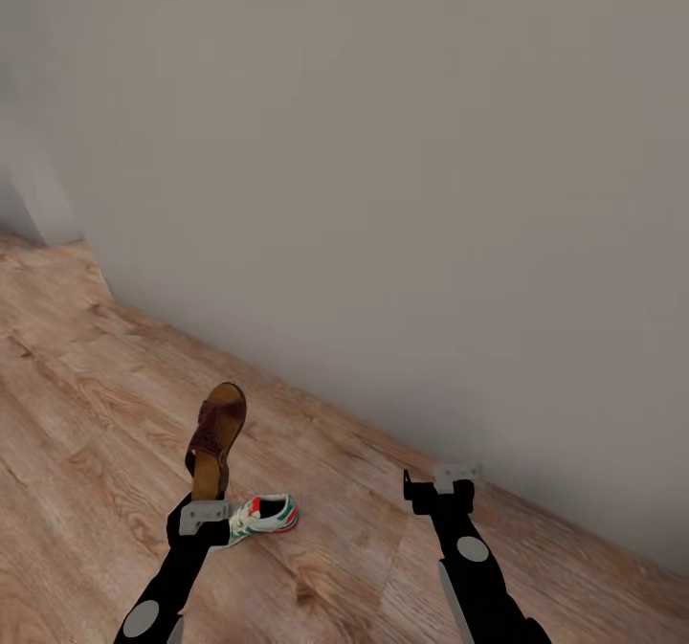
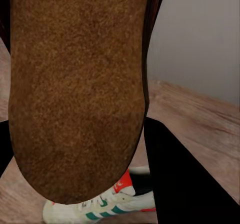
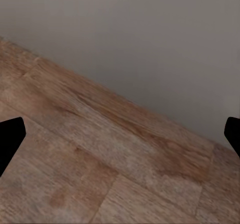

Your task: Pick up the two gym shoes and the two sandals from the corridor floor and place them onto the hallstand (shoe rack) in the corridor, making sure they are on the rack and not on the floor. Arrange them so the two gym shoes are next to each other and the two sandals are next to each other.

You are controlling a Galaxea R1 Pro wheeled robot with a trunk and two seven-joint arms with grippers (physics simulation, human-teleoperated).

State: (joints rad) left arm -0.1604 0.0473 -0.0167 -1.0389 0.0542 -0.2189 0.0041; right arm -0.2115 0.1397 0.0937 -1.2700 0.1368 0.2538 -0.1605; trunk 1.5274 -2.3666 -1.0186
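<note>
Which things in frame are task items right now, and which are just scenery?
Task items:
- sandal, gripped at one end by the left gripper, sticking up off the floor
- gym shoe, on the corridor floor just beside that gripper
- right gripper, open, holding nothing

Scenery:
- plain grey wall; nothing else lying about

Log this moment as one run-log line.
left gripper: shut on sandal, lifted | right gripper: open, empty | gym shoe: on floor by left gripper | rack: unseen
</note>
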